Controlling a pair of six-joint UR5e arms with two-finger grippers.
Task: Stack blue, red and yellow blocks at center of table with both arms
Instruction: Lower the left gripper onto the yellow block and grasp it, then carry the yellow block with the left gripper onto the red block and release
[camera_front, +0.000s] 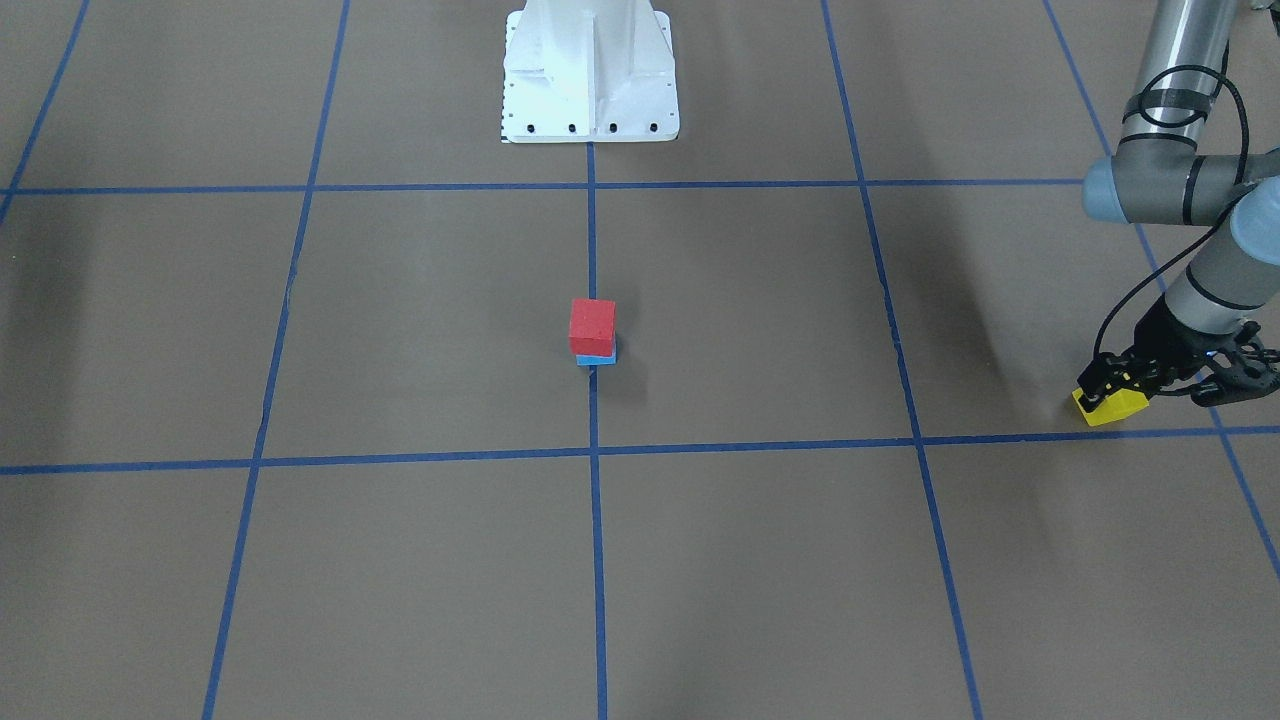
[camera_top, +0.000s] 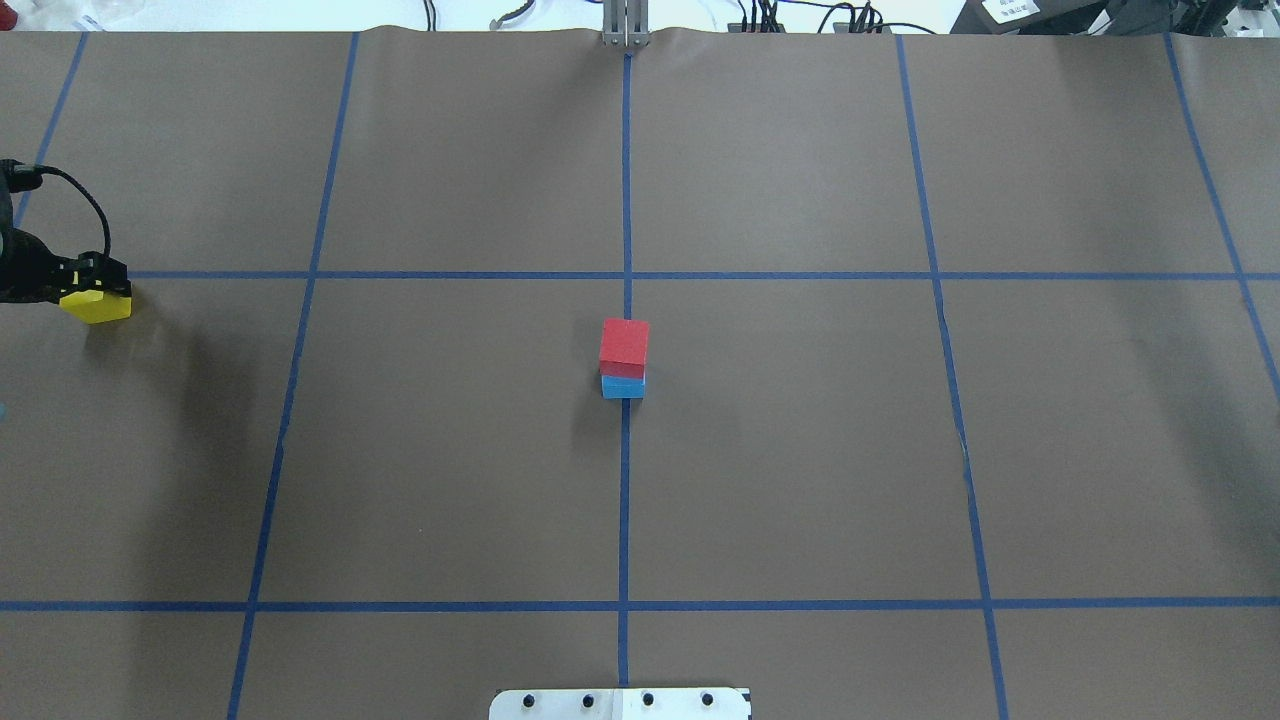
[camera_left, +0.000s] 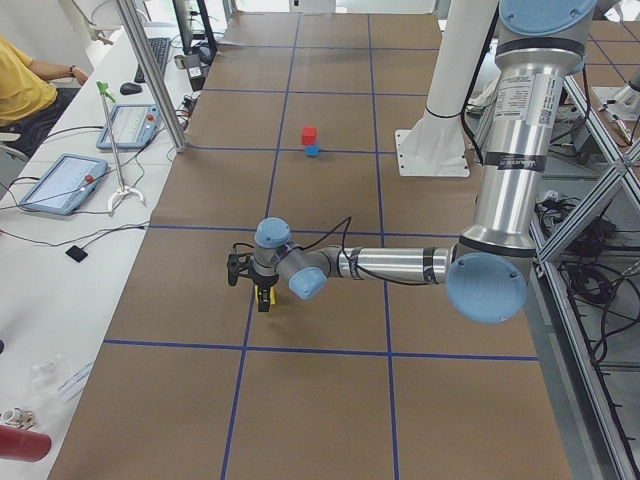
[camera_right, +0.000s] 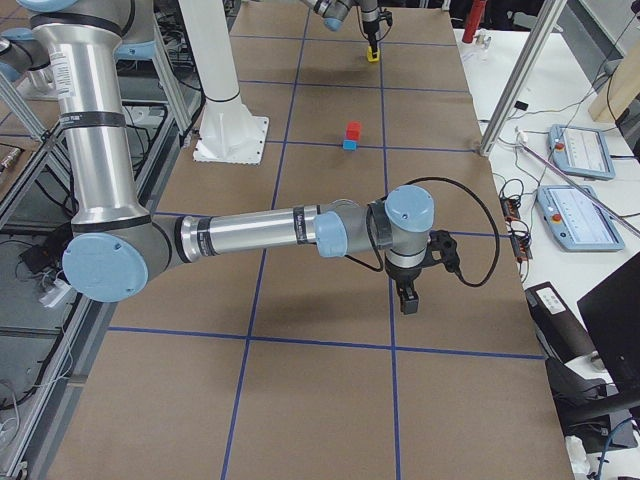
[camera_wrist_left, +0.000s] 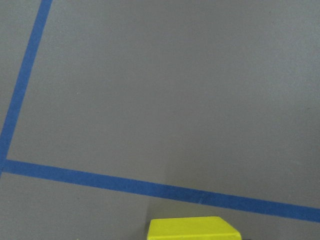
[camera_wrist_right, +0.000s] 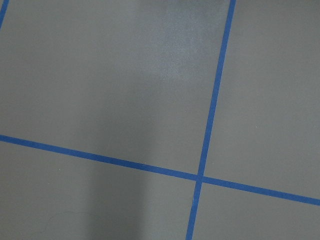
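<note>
A red block (camera_front: 592, 325) sits on a blue block (camera_front: 597, 358) at the table's center, on the middle tape line; the stack also shows in the overhead view (camera_top: 624, 345). My left gripper (camera_front: 1108, 388) is at the table's far left end, closing on the yellow block (camera_front: 1112, 406), low over the table just by a tape line. The yellow block also shows in the overhead view (camera_top: 95, 304) and at the bottom of the left wrist view (camera_wrist_left: 192, 228). My right gripper (camera_right: 407, 298) shows only in the exterior right view, pointing down over bare table; I cannot tell whether it is open or shut.
The robot's white base plate (camera_front: 590, 75) stands at the table's robot-side edge. Blue tape lines (camera_top: 625, 275) divide the brown table into squares. Tablets (camera_left: 62, 180) and cables lie on a side bench beyond the table, where an operator (camera_left: 25, 80) sits.
</note>
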